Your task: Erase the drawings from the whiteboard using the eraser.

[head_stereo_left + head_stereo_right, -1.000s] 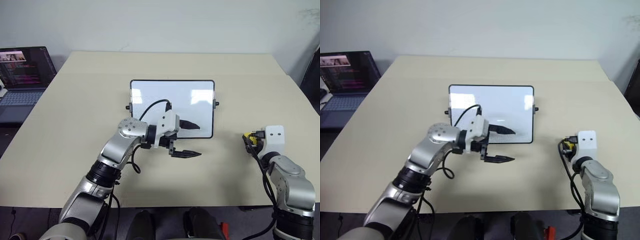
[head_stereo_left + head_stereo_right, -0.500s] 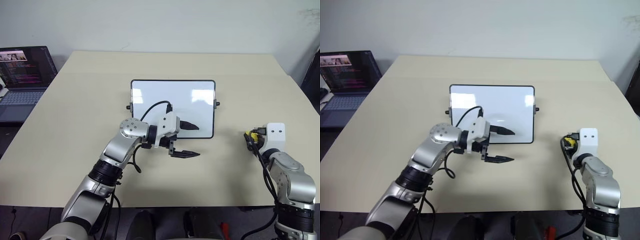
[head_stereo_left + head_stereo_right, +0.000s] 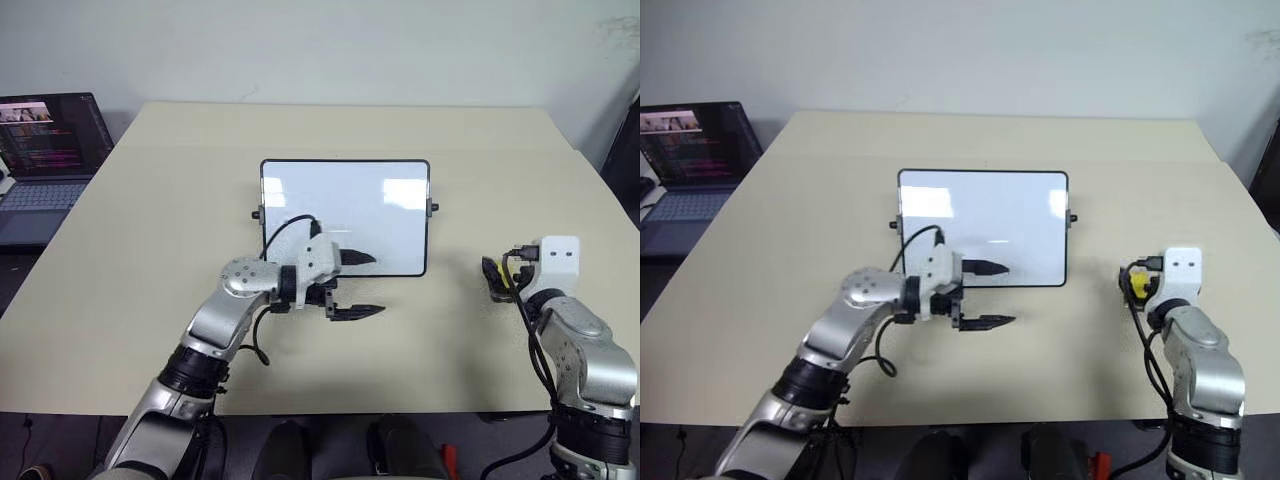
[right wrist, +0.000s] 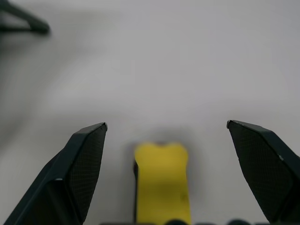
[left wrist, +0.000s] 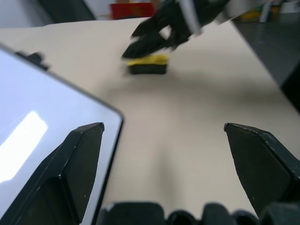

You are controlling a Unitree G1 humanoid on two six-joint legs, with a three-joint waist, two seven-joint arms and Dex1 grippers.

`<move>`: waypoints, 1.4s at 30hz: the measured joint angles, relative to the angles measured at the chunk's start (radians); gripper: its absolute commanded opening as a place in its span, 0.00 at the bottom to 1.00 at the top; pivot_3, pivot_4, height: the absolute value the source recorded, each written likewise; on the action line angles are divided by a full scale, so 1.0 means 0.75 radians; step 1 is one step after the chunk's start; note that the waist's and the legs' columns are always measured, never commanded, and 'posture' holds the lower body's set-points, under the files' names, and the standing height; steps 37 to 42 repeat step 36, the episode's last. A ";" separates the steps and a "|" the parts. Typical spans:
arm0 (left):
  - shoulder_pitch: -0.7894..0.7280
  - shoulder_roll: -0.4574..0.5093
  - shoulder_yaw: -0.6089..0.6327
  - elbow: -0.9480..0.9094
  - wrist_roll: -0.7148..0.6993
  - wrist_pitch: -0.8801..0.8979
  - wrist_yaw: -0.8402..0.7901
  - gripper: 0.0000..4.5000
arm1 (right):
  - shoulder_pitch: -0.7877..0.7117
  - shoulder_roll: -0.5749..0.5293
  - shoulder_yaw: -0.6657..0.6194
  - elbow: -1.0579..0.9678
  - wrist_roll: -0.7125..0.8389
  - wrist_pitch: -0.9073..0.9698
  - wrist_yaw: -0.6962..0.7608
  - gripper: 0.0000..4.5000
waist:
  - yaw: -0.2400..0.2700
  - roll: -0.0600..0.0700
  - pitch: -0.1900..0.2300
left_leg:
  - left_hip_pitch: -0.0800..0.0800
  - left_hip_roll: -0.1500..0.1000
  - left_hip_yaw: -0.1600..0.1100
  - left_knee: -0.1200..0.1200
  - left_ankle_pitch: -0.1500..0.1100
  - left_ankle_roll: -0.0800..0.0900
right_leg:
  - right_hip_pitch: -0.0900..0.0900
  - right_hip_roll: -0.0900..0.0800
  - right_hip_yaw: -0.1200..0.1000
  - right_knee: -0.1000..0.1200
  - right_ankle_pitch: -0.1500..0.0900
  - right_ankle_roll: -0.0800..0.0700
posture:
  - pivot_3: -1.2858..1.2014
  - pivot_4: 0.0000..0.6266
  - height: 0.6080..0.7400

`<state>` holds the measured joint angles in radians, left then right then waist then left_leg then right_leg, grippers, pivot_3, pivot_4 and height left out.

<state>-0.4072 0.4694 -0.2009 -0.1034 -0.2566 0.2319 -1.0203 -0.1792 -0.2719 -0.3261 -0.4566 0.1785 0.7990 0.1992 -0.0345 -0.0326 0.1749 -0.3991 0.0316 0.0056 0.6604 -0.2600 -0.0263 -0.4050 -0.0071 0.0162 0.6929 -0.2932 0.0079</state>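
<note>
Left eye view: a glossy white whiteboard with a thin black frame, rounded corners and small black knobs on its short sides stands propped up on a matte beige table. Its surface gives off pale window glare, and no red marks can be made out on it. The left gripper hovers at the board's near edge with its two tapered black fingers spread apart and nothing between them, one finger over the white surface and one over the table.

Near the table's right side, well apart from the board, the eraser lies on the table, a small yellow block with a black underside. The right gripper hangs just over it with its textured black fingers wide apart, the yellow block lying between them and touching neither.

An open laptop sits beyond the table's far left corner, its dark screen covered in lines of text too small to read.
</note>
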 measured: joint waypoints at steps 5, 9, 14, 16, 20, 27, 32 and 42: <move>0.239 0.008 0.246 -0.239 -0.084 0.170 0.237 1.00 | 0.097 0.065 0.162 -0.153 0.032 -0.064 0.026 1.00 | 0.005 0.000 0.000 | 0.000 0.001 -0.001 0.000 0.000 0.000 | 0.000 -0.005 -0.002 -0.001 0.000 0.000 | 0.52 0.24 1.00; 0.446 -0.044 0.401 -0.440 -0.155 0.265 0.428 1.00 | 0.187 0.058 0.301 -0.162 -0.018 -0.219 0.036 1.00 | 0.007 0.000 -0.001 | 0.000 -0.003 0.000 0.000 0.000 -0.001 | 0.001 -0.011 -0.001 -0.003 0.000 0.002 | 0.52 0.24 1.00; 0.768 -0.223 0.539 -0.517 -0.070 0.205 0.733 1.00 | 0.357 0.078 0.378 -0.045 -0.105 -0.594 0.049 1.00 | 0.011 -0.002 -0.002 | 0.000 -0.003 0.000 0.000 -0.001 -0.002 | 0.003 -0.011 -0.002 -0.005 0.000 0.003 | 0.52 0.24 1.00; 0.803 -0.254 0.589 -0.511 -0.005 0.135 0.838 1.00 | 0.399 0.095 0.370 0.010 -0.083 -0.686 0.069 1.00 | 0.016 -0.002 -0.002 | 0.000 -0.003 -0.001 0.000 -0.001 -0.002 | 0.003 -0.011 -0.003 -0.006 0.000 0.004 | 0.52 0.24 1.00; 0.821 -0.252 0.733 -0.423 0.101 0.019 0.999 1.00 | 0.477 0.112 0.350 0.027 0.009 -0.757 0.133 1.00 | 0.013 -0.002 -0.002 | 0.003 -0.002 0.000 0.001 -0.001 -0.002 | 0.005 -0.010 -0.002 -0.005 -0.001 0.006 | 0.52 0.24 1.00; 0.766 -0.262 0.780 -0.358 0.175 -0.029 1.166 1.00 | 0.481 0.104 0.268 0.039 0.118 -0.793 0.181 1.00 | 0.012 -0.002 -0.003 | 0.009 -0.002 -0.003 0.001 -0.001 -0.002 | 0.016 -0.011 -0.005 -0.012 0.000 0.007 | 0.52 0.24 1.00; 0.804 -0.296 0.763 -0.349 0.214 -0.034 1.218 1.00 | 0.570 0.103 0.286 -0.017 0.116 -0.789 0.174 1.00 | 0.012 -0.002 -0.003 | 0.011 -0.002 -0.002 -0.001 -0.003 -0.003 | 0.020 -0.012 -0.005 -0.017 0.001 0.005 | 0.52 0.24 1.00; 0.879 -0.359 0.748 -0.348 0.226 -0.014 1.262 1.00 | 0.625 0.072 0.296 -0.100 0.129 -0.729 0.174 1.00 | 0.011 -0.003 -0.003 | 0.011 -0.002 -0.002 0.000 -0.004 -0.003 | 0.020 -0.012 -0.005 -0.017 0.000 0.007 | 0.52 0.24 1.00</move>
